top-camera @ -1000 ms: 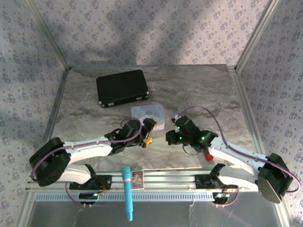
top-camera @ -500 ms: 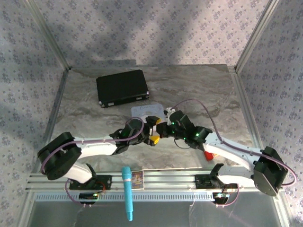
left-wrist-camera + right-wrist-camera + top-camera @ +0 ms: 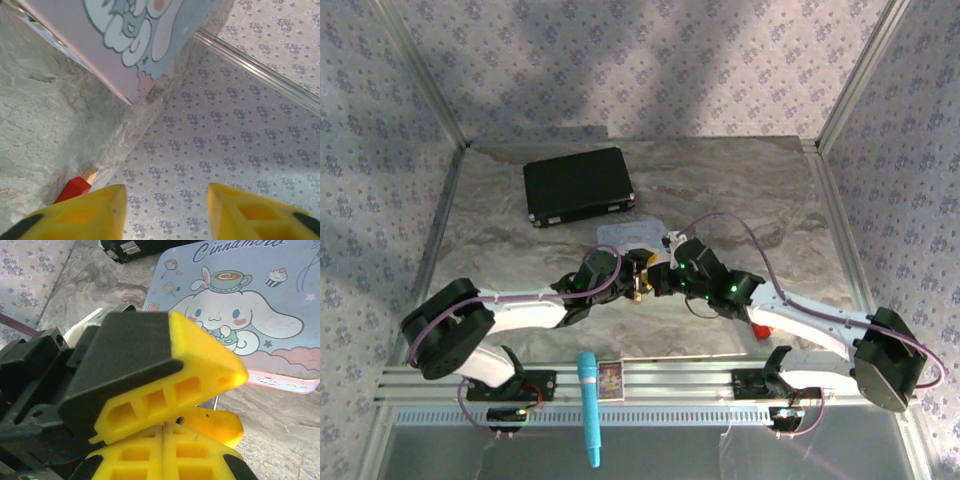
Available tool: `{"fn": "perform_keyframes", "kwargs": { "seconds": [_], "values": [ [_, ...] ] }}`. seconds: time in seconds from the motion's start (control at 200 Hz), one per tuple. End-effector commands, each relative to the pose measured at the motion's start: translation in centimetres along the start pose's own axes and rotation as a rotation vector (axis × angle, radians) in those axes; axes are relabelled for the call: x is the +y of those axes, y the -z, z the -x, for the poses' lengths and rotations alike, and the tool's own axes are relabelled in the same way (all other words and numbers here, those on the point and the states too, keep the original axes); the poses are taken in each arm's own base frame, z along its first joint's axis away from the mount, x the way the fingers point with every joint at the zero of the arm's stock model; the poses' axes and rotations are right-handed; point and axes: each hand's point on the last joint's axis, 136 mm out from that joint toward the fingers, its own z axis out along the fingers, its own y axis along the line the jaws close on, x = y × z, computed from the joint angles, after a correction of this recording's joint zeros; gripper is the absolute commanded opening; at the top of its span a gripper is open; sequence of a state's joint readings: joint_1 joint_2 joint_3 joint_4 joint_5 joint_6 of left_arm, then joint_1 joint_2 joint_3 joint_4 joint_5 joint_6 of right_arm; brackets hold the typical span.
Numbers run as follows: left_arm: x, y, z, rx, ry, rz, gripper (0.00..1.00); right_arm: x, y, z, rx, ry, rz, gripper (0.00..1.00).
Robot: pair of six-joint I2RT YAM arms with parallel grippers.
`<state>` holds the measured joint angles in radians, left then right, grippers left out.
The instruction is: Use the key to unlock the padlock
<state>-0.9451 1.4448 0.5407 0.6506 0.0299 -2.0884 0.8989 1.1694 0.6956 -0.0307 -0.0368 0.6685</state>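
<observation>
Yellow-tipped, the left gripper (image 3: pixel 165 202) gaped beside the tin (image 3: pixel 260 300), facing the right gripper (image 3: pixel 163 442), whose jaws seemed pressed tight together.

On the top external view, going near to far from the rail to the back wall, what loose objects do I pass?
Teal-handled tool → red block → pale blue tin → black case.
</observation>
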Motion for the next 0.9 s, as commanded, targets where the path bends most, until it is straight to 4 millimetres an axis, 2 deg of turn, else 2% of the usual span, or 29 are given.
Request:
{"fn": "perform_keyframes", "kwargs": {
  "seconds": [0.0,0.21,0.45,0.66,0.71,0.825,0.84,0.895],
  "values": [
    [0.9,0.3,0.5,-0.013,0.044,0.029,0.41,-0.2,0.9,1.3,-0.062,-0.013,-0.01,0.0],
    [1.2,0.6,1.1,-0.028,0.038,0.04,0.31,-0.6,1.0,1.5,-0.065,-0.018,-0.021,0.0],
    [1.0,1.0,1.5,-0.048,0.011,0.051,0.12,-1.1,0.9,1.1,-0.054,-0.021,-0.033,0.0],
    [-0.4,1.6,1.9,-0.064,-0.041,0.015,0.02,-1.6,0.8,1.0,-0.055,-0.023,-0.044,0.0],
    [-0.8,1.9,2.1,-0.077,-0.064,0.002,0.0,-1.8,0.8,1.1,-0.057,-0.03,-0.044,0.22],
    [-2.8,2.7,2.6,-0.112,-0.191,-0.056,0.0,-2.5,1.3,2.3,-0.092,-0.092,-0.032,0.96],
    [-3.3,2.9,2.7,-0.122,-0.22,-0.069,0.0,-2.6,1.4,2.6,-0.102,-0.103,-0.028,0.98],
    [-4.7,3.7,3.0,-0.157,-0.335,-0.082,0.0,-2.7,1.9,3.9,-0.136,-0.14,0.016,0.99]
  ]
}}
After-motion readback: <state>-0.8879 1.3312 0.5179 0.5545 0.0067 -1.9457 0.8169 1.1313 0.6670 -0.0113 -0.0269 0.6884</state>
